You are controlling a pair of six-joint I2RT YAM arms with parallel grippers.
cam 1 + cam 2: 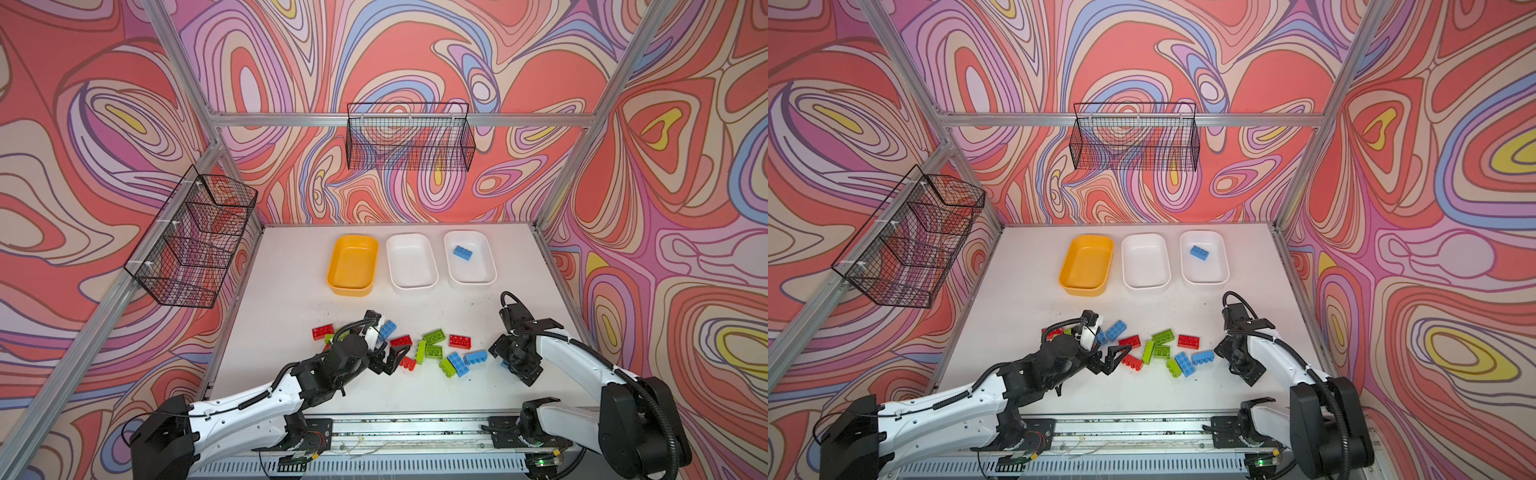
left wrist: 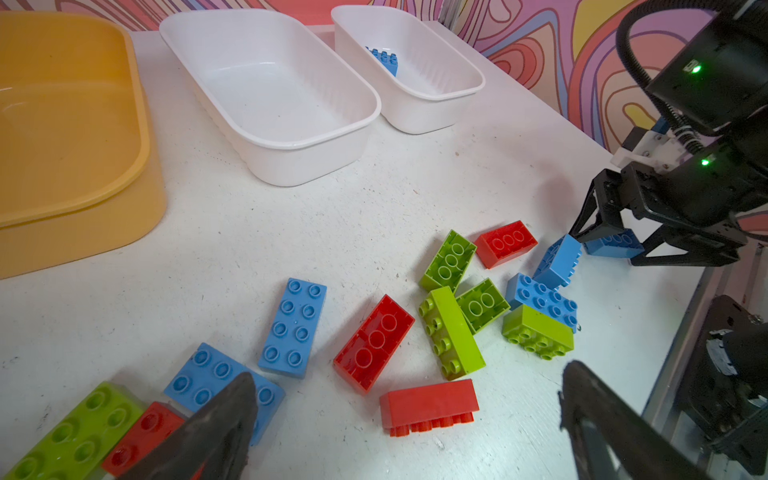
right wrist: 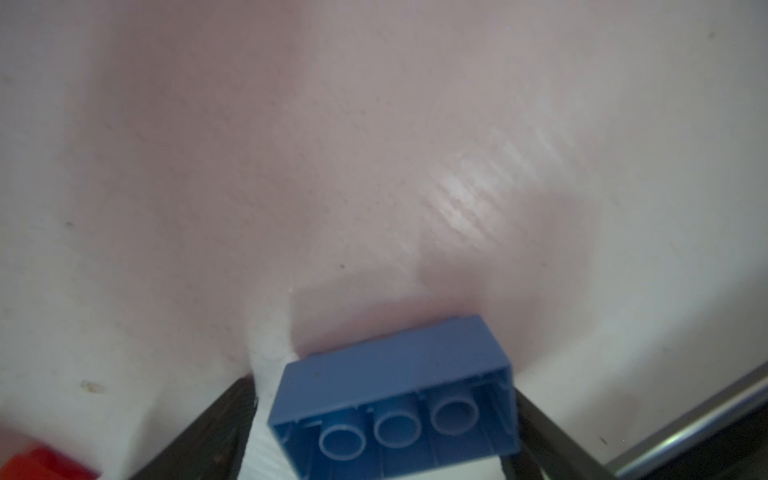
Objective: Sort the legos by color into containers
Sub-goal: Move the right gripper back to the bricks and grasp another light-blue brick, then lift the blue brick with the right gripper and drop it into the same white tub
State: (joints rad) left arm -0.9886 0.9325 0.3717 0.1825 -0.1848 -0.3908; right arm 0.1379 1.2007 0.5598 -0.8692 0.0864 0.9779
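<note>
Legos (image 1: 432,351) in red, green and blue lie scattered on the near half of the counter (image 1: 291,299); a single blue lego (image 1: 462,252) sits in the rightmost white tub (image 1: 471,284). Left fingers (image 2: 224,419) spread wide, well above the pile's left end beside a red brick (image 2: 428,405). Right fingers (image 2: 590,220) straddle a blue brick (image 2: 615,244) at the pile's right edge; they do not pinch it.

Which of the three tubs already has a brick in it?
The white tub farthest right in both top views: one light blue brick lies inside. The middle white tub and the yellow-orange tub hold nothing.
</note>
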